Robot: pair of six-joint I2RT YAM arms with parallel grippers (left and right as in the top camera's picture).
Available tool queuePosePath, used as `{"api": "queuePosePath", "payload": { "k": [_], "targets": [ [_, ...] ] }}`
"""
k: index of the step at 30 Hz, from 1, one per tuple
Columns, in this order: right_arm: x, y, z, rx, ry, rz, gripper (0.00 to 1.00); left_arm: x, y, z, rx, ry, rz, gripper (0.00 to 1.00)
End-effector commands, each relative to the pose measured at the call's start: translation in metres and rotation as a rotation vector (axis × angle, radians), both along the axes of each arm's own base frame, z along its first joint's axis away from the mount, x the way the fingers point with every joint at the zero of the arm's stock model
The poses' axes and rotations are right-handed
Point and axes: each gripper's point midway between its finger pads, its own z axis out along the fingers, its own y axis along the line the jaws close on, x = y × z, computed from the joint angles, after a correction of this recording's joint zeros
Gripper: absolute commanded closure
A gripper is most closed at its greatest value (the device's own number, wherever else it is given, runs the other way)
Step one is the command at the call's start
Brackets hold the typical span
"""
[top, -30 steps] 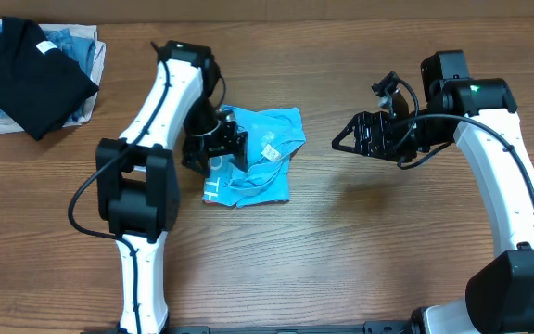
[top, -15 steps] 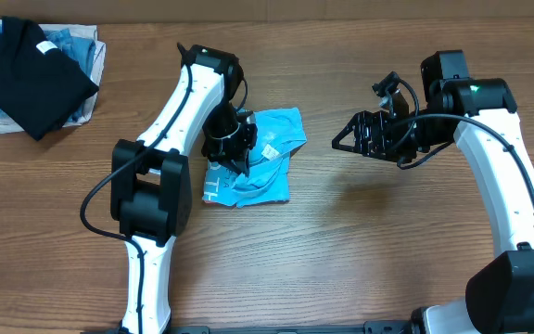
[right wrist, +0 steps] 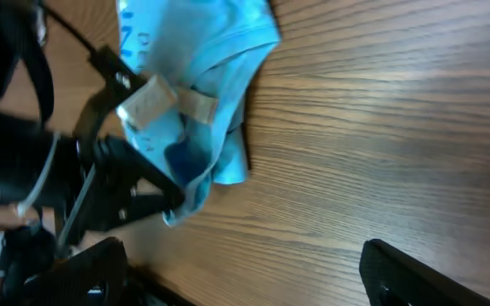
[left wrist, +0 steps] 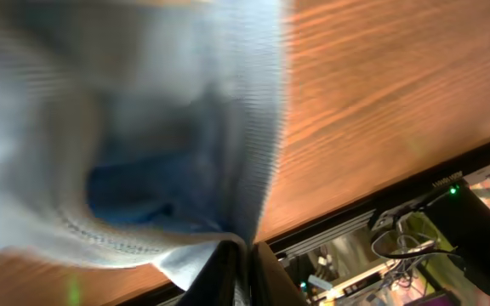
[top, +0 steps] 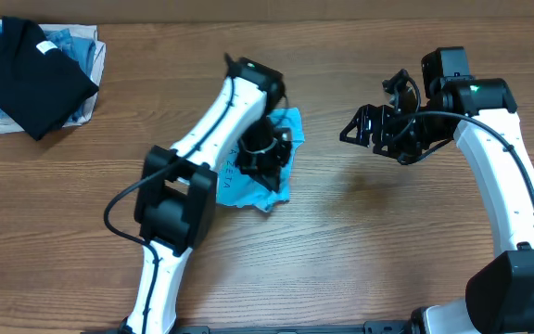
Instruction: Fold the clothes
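Sky-blue fabric fills the left wrist view: the t-shirt (left wrist: 143,127) hangs right in front of that camera, its stitched hem running down to the left end effector (left wrist: 247,270). The two dark fingers there stand almost together, pinched on the edge of the cloth. From overhead the left end effector (top: 265,160) sits on top of the crumpled t-shirt (top: 288,123), which lies bunched near the middle of the wooden desk (top: 387,241) and is partly hidden under the arm. White lettering shows along the shirt's left edge. The right wrist view shows a pale label on its upper folds.

To the right of the shirt, and apart from it, the right end effector (top: 355,125) hangs above bare wood. Its fingers are spread wide, holding and touching nothing. Its own camera shows one finger at each bottom corner, with the t-shirt (right wrist: 211,51) beyond them.

At the far left corner of the desk, a black folded shirt (top: 26,74) rests on denim-blue and white folded garments (top: 77,51), well apart from both arms.
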Motion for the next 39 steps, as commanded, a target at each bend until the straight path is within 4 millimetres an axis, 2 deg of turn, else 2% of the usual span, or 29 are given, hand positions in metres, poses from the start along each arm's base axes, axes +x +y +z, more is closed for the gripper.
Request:
{"api": "queuePosePath", "payload": {
  "k": [1,4,7,9,14,18,24,28,32,35,39],
  "targets": [
    [0.005,-0.013,-0.004,-0.031,0.033,-0.1,0.08,-0.01,-0.019,0.007,-0.046,0.015,0.007,0.9],
    [0.007,-0.018,-0.004,-0.03,0.035,-0.119,0.08,-0.016,-0.029,0.007,-0.05,0.009,-0.011,0.87],
    [0.006,-0.018,-0.004,-0.03,0.036,-0.12,0.08,-0.021,-0.036,0.006,-0.048,0.0,-0.041,0.45],
    [0.006,-0.018,-0.004,-0.03,0.038,-0.12,0.08,-0.022,-0.037,0.005,-0.049,-0.003,-0.049,0.42],
    [0.006,-0.018,-0.004,-0.03,0.037,-0.12,0.08,-0.013,-0.031,0.008,-0.059,-0.016,-0.032,0.47],
    [0.006,-0.018,-0.004,-0.03,0.037,-0.12,0.08,0.012,-0.01,0.019,-0.073,-0.037,0.035,0.47],
    [0.007,-0.018,-0.004,-0.03,0.032,-0.12,0.07,0.055,0.052,0.021,-0.005,-0.095,0.165,0.39],
    [0.009,-0.017,-0.003,-0.028,0.02,-0.116,0.04,0.076,0.094,0.015,0.053,-0.134,0.237,0.01],
    [0.009,-0.012,-0.003,-0.028,0.015,-0.104,0.0,0.104,0.134,0.008,0.075,-0.217,0.291,0.0],
    [0.008,-0.009,-0.003,-0.029,0.014,-0.094,0.01,0.117,0.148,0.005,0.02,-0.257,0.3,0.0],
    [0.008,-0.008,-0.003,-0.029,0.012,-0.089,0.0,0.122,0.149,0.004,-0.098,-0.289,0.254,0.0]
  ]
}}
